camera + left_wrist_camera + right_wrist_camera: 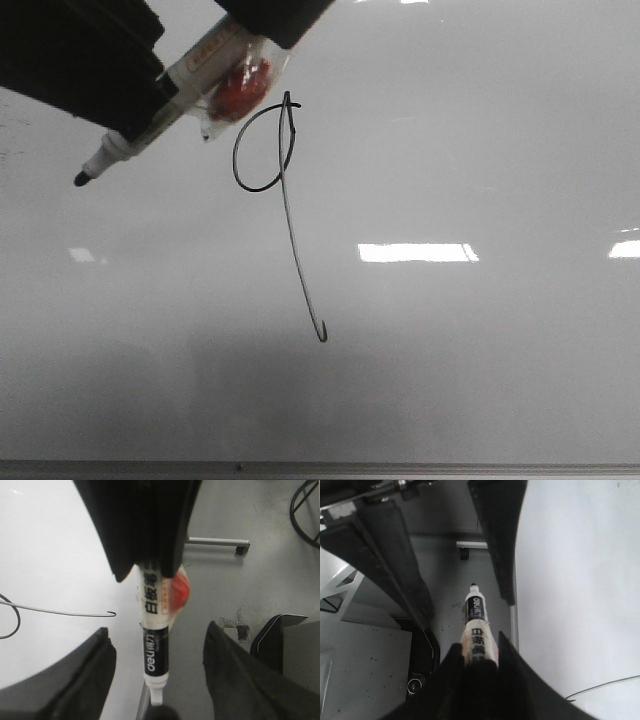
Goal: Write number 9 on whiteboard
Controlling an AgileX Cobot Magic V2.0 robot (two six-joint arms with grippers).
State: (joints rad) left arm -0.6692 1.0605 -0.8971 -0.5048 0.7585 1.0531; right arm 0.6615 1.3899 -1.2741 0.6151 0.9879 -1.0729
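Observation:
The number 9 (291, 230) is drawn in thin black line on the whiteboard (450, 150), an oval loop above a long slanting tail with a small hook. Its tail also shows in the left wrist view (60, 612). My right gripper (270, 30) at the top is shut on a black-and-white marker (170, 85). The marker's black tip (82, 178) hangs left of the 9, off the line. A red lump in clear wrap (240, 88) is taped to the marker. My left gripper (157, 630) is open, its fingers wide on either side of the marker (156, 645), not touching it.
The whiteboard has a grey metal bottom edge (400, 467) and bright light reflections (418, 252). Beyond the board's edge, the left wrist view shows grey floor with a metal bracket (217, 542) and a dark box (272, 637).

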